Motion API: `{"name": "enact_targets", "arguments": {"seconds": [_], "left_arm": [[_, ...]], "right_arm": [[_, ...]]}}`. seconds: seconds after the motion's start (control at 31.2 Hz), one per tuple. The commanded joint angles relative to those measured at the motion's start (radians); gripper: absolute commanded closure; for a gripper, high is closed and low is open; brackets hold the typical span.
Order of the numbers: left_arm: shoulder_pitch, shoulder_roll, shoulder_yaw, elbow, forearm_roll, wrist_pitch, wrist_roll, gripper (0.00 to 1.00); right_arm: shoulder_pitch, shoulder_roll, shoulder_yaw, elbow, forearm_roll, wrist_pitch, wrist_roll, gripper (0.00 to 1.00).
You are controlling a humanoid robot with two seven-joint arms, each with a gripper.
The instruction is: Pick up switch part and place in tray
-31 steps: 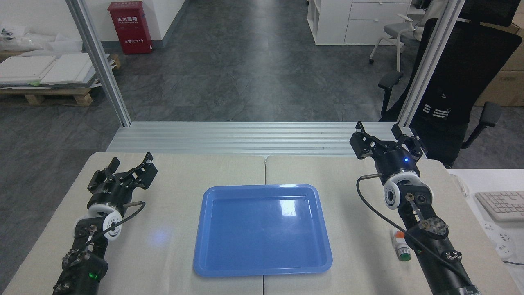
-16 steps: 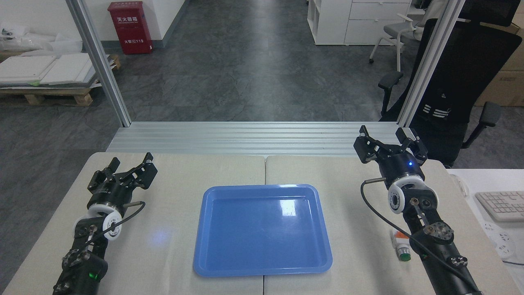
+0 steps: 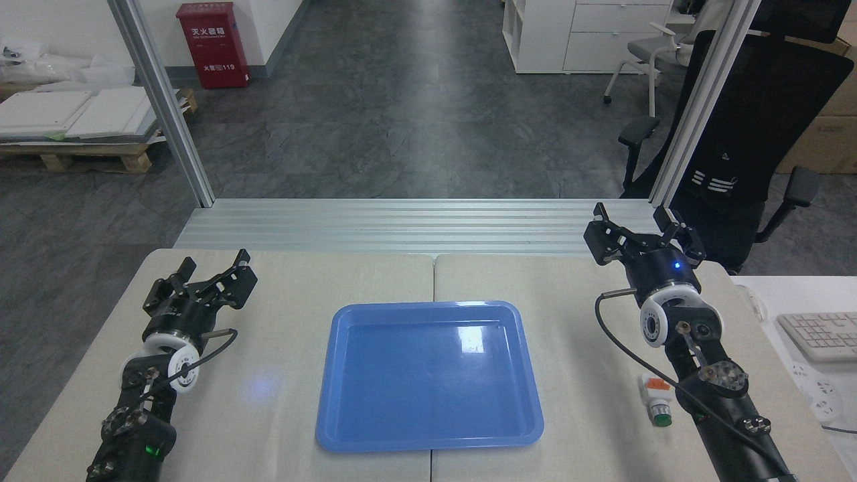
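We have the tray (image 3: 428,375) at the middle of the table (image 3: 288,281), toward the near edge. The switch part (image 3: 656,400) lies on the table to the right of the tray, well apart from it, just beside our right forearm. Our right gripper (image 3: 641,227) sits far beyond the switch part, over the table's back right corner. Our left gripper (image 3: 201,276) sits left of the tray, near the back left of the table. Behind the table runs a metal rail bed (image 3: 402,224), with 2 posts rising from its ends. An office chair (image 3: 750,140) stands behind the right post; a keyboard (image 3: 820,335) lies on a desk to the right of the table.
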Motion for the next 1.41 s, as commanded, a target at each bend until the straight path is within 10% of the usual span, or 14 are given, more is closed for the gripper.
{"name": "enact_targets", "arguments": {"seconds": [0.0,0.67,1.03,1.38], "left_arm": [[0.000,0.000,0.000,0.000,0.000,0.000,0.001,0.00],[0.000,0.000,0.000,0.000,0.000,0.000,0.001,0.00],[0.000,0.000,0.000,0.000,0.000,0.000,0.000,0.00],[0.000,0.000,0.000,0.000,0.000,0.000,0.001,0.00]], "right_arm": [[0.003,0.002,0.004,0.000,-0.001,-0.011,0.003,0.01],[0.019,0.000,-0.003,-0.021,-0.010,-0.009,0.006,0.01],[0.365,-0.164,-0.023,-0.198,-0.064,-0.005,0.215,0.03],[0.479,-0.202,-0.045,-0.198,-0.058,0.001,0.212,0.03]]}}
